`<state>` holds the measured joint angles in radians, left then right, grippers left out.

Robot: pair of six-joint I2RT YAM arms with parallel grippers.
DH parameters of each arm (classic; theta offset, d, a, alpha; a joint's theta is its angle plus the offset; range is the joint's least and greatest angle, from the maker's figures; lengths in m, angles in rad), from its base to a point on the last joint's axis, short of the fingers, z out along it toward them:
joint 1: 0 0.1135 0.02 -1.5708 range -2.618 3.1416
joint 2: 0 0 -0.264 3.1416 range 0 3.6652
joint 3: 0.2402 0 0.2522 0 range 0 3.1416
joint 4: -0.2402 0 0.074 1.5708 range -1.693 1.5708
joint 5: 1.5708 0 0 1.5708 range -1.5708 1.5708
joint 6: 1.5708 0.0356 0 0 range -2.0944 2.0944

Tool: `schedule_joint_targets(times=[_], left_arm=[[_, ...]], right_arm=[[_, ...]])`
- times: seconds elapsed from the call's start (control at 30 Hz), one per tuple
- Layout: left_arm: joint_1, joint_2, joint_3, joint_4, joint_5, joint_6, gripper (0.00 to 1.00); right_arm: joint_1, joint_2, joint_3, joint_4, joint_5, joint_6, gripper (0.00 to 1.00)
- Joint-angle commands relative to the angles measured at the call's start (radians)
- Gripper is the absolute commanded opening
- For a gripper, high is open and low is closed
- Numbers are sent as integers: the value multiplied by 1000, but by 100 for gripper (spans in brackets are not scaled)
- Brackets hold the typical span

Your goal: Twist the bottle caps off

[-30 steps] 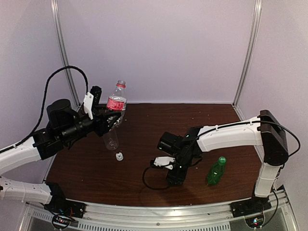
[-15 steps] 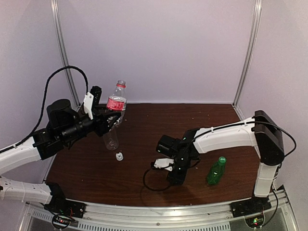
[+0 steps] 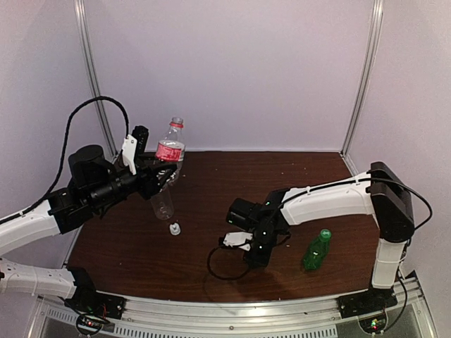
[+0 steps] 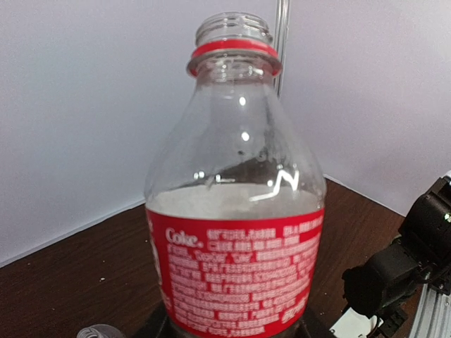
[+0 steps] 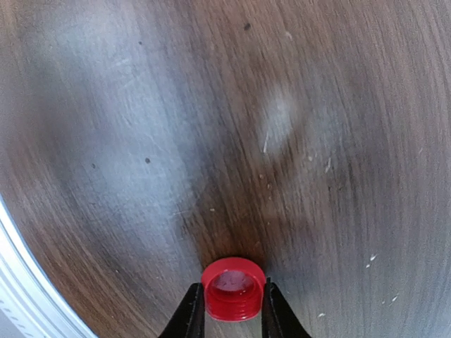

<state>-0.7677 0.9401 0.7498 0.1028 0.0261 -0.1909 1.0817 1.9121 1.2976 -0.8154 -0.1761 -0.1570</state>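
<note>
My left gripper (image 3: 161, 172) is shut on a clear Coke bottle (image 4: 236, 211) with a red label, holding it up above the table's left side. The bottle's neck (image 4: 232, 28) is bare, with only a red ring under the thread. My right gripper (image 5: 232, 310) points down just above the brown table (image 5: 141, 141), shut on the round red cap (image 5: 231, 285), whose open side faces the camera. The white nozzle-shaped cap (image 3: 174, 228) stands on the table below the held bottle. A green bottle (image 3: 315, 252) lies at the right with its green cap (image 3: 325, 233) on.
A black cable (image 3: 217, 266) loops above the table beside my right gripper (image 3: 254, 262). A metal rail (image 3: 232, 310) runs along the near edge. White walls with upright metal posts (image 3: 90, 70) close off the back and sides.
My right arm has shifted a little to the left and lower over the table. The left arm and the Coke bottle have not moved.
</note>
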Motion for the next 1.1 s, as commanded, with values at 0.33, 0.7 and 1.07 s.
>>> schedule_joint_targets(times=[0.33,0.7,1.07], left_arm=[[2,-46,-15,47,-11,10,15],[1,-57,-20,43,-11,10,15],[1,-26,-31,65,-9,1,15]], right_arm=[[-23,180,319,26,85,-20,19],[-80,373,591,-6,78,-49,28],[-146,116,370,199,38,-3,77]])
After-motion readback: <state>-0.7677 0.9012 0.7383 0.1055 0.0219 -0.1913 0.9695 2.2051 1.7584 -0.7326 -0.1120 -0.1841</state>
